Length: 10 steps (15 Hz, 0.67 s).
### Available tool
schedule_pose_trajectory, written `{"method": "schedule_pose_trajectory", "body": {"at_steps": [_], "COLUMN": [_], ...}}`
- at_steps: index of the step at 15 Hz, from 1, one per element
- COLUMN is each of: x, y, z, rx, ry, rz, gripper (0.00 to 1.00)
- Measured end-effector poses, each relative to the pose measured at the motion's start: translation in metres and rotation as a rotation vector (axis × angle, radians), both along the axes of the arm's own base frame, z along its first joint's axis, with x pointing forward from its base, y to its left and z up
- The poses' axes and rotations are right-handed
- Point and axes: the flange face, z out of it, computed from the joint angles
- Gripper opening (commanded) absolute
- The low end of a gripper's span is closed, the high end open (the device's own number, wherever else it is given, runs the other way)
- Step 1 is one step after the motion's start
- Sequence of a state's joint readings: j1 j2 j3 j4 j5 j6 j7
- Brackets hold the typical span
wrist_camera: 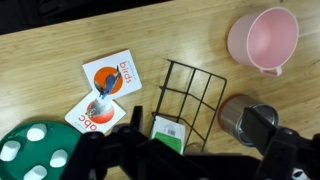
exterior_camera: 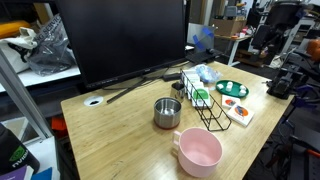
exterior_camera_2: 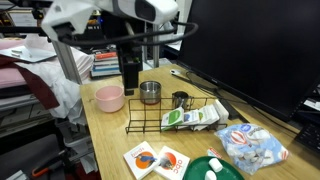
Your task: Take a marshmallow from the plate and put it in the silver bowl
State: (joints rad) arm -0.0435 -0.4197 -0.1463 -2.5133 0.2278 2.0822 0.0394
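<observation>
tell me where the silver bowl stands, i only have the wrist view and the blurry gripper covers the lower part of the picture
observer: The silver bowl stands upright next to the wire rack and near the pink bowl.
operator: anything lying just off my frame
observer: Yes, a clear bag of white and pastel pieces lies next to the plate.
operator: anything tall i could hit
observer: A big black monitor stands on the table, near the bag and the rack.
</observation>
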Motion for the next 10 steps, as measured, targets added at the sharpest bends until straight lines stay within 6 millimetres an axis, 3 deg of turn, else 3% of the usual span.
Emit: {"method": "schedule_pose_trajectory", "body": {"at_steps": [5, 7, 10], "x": [0.032, 0.043, 0.042], "y": [-0.05, -0.055, -0.054], "z": [-0.052, -0.067, -0.063], "rx": [-0.023, -0.034, -0.034], "ry": [0.01, 0.031, 0.025], "rz": [-0.214, -0.258, -0.255], "gripper": [1.0, 1.0, 1.0]}}
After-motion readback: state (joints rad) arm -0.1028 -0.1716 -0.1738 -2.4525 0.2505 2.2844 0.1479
